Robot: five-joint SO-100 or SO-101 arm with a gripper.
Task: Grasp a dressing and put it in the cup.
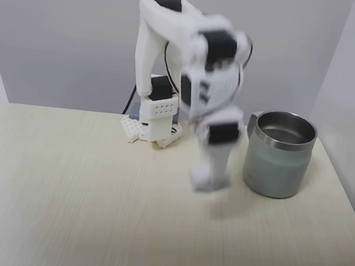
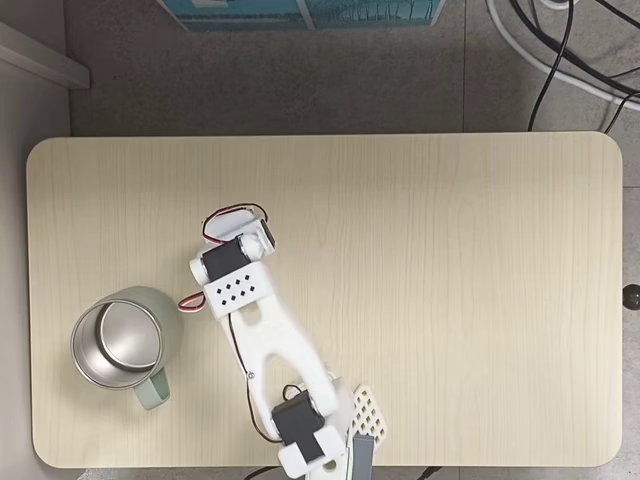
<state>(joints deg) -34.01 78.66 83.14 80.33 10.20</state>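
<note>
The cup (image 1: 278,164) is a stout grey-green mug with a steel rim, standing at the right of the table. From above, the cup (image 2: 150,300) sits at the table's left with its handle toward the near edge, and its steel inside looks bare. My gripper (image 1: 212,180) points down just left of the cup, a little above the table, smeared by motion blur. In the top-down fixed view my gripper (image 2: 240,222) is up and to the right of the cup, its fingertips hidden under the wrist. The dressing is not visible as a separate thing; the white blur at the fingertips cannot be resolved.
The arm's white base (image 1: 152,127) stands at the back middle of the pale wooden table (image 1: 62,190). In the top-down fixed view the base (image 2: 320,440) is at the bottom edge, and cables (image 2: 560,60) lie on the floor beyond the table (image 2: 480,300).
</note>
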